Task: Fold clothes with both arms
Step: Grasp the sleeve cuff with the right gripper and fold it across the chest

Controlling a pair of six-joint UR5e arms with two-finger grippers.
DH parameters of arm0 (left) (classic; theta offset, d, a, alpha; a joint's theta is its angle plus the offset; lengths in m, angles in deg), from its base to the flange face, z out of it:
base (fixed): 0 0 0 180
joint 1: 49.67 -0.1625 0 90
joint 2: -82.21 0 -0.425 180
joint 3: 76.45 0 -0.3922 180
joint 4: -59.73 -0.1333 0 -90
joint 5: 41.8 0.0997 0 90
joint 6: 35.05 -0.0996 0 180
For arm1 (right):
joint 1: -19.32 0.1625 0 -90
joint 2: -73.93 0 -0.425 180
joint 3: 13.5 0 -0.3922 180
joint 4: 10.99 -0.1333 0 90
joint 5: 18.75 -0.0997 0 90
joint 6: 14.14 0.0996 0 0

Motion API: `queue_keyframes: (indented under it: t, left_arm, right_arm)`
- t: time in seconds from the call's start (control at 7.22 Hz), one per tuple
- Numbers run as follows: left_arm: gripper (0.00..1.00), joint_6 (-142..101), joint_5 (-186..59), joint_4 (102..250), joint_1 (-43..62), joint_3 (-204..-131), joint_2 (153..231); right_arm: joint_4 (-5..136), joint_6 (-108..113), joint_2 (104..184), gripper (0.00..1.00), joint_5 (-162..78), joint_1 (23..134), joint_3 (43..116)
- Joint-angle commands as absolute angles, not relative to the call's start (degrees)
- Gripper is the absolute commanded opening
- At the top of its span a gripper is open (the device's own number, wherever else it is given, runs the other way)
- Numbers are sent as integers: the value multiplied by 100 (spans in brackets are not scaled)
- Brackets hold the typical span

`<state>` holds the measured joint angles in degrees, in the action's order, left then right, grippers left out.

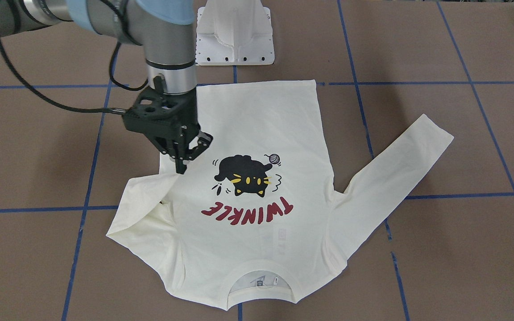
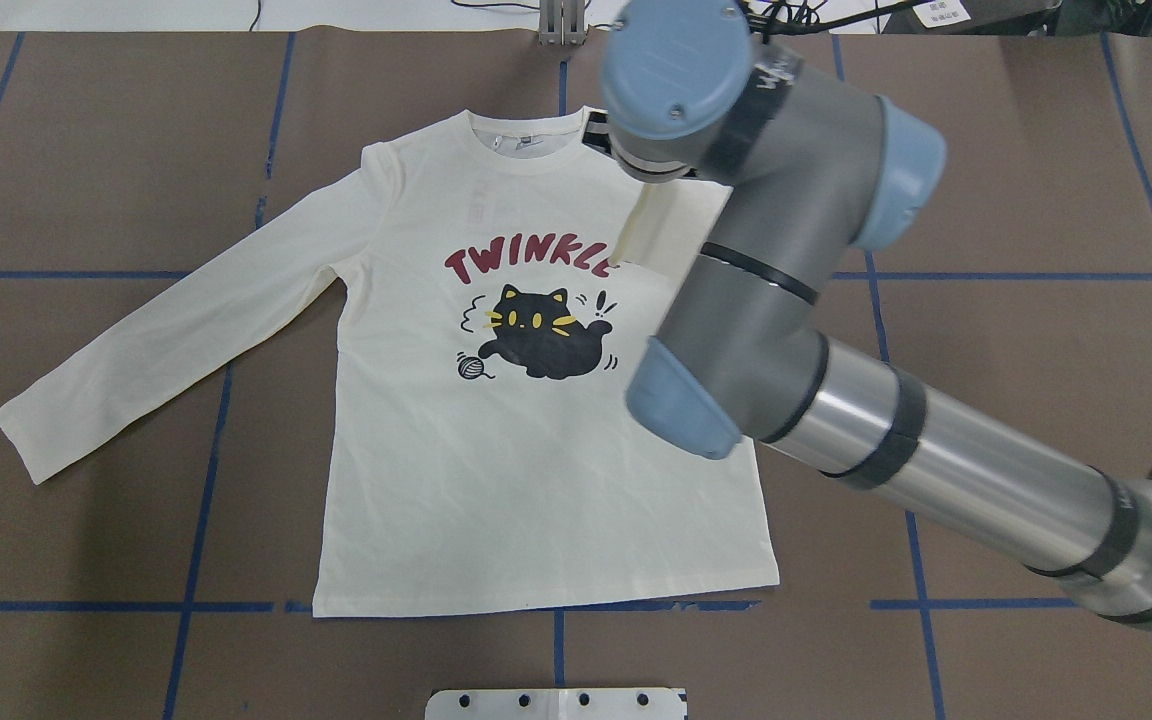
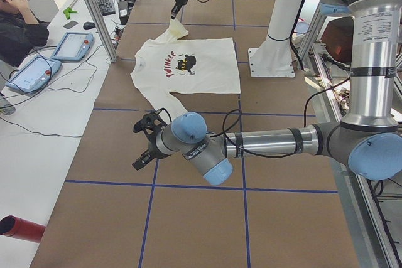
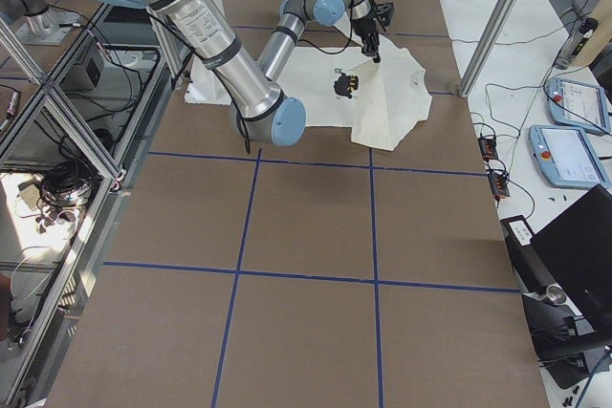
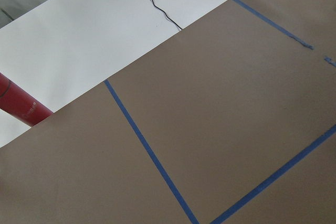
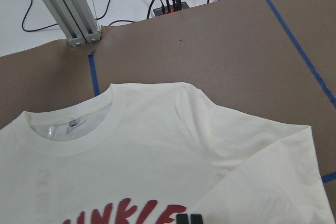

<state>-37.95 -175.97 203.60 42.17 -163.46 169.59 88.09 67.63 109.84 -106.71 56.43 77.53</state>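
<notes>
Front-facing: the shirt (image 1: 257, 129) lies print-up on the table (image 1: 462, 267), with the right hand (image 1: 180, 167) clenched on its left sleeve (image 1: 150, 196). Overhead: that sleeve hangs beside the lettering. Left side: the left hand (image 3: 141, 147) hovers nearer, apart from the shirt; it is empty, but I cannot tell whether it is open or closed.

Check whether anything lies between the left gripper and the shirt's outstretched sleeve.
Nothing visible does. In the left side view, the left gripper hangs over the bare brown table, short of the outstretched sleeve of the shirt; only a blue tape line crosses the gap. The right gripper pinches the other sleeve.
</notes>
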Motion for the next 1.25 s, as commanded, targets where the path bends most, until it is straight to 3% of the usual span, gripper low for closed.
queue_keyframes:
  t: [0.0,0.42,0.69,0.83,0.97,1.11]
  left_arm:
    - [100,-3795,-17688,20361,4217,-16337,16958]
    - [100,-3795,-17688,20361,4217,-16329,16949]
    - [100,-3795,-17688,20361,4217,-16328,16949]
    - [100,-3795,-17688,20361,4217,-16328,16949]
    - [100,-3795,-17688,20352,4217,-16328,16949]
    - [100,-3795,-17688,20352,4217,-16320,16949]
  right_arm:
    - [8098,7434,9002,0,-10000,5186,5350]
    - [7315,7788,8826,0,-8705,4272,4656]
    - [7233,7797,8721,20,-8704,4253,4372]
    - [7233,7762,8721,48,-8713,4253,4346]
    - [7242,7736,8686,99,-8721,4261,4345]
    - [7233,7753,8581,100,-8869,4348,4345]
